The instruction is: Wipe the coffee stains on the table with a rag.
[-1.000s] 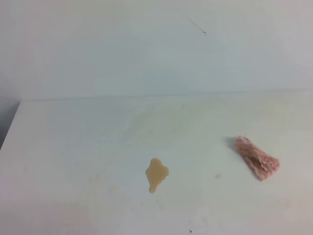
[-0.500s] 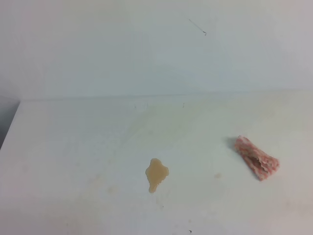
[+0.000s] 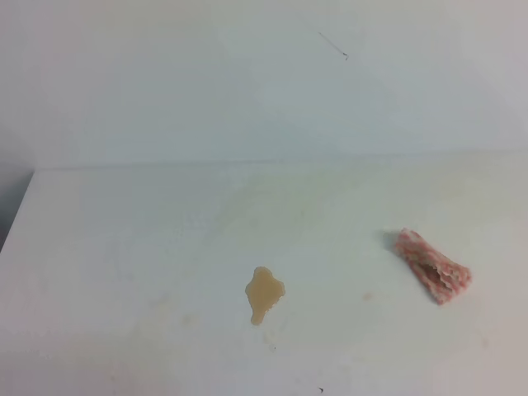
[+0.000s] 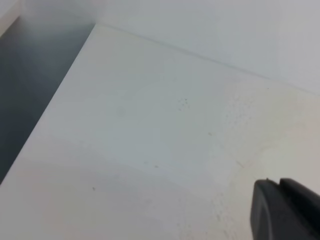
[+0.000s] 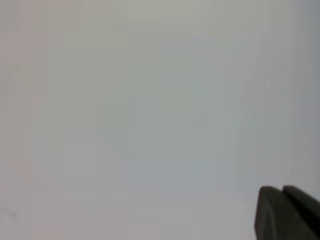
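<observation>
white table (image 3: 124, 272) fills most of the high view, with pale yellowish smudges across its middle. a small tan-brown coffee stain (image 3: 264, 293) sits near the front of the table, a little left of the middle, round at the top with a thin tail that points down toward the front edge. the pink and white rag (image 3: 431, 266) lies well to the right of the stain, crumpled into a lump, and it does not touch the stain. a tiny faint brown spot (image 3: 366, 296) sits on the table between them, closer to the rag. behind the table stands a white wall (image 3: 247, 82) with a thin dark mark (image 3: 333, 45) near its top. no arm shows in the high view. the left wrist view shows only a dark corner of the left gripper (image 4: 285, 210) above a bare part of the table by its left edge, and i cannot tell if its fingers are apart or together. the right wrist view shows a dark corner of the right gripper (image 5: 286, 214) against plain white, its fingers are closed all the way, and it holds nothing.
</observation>
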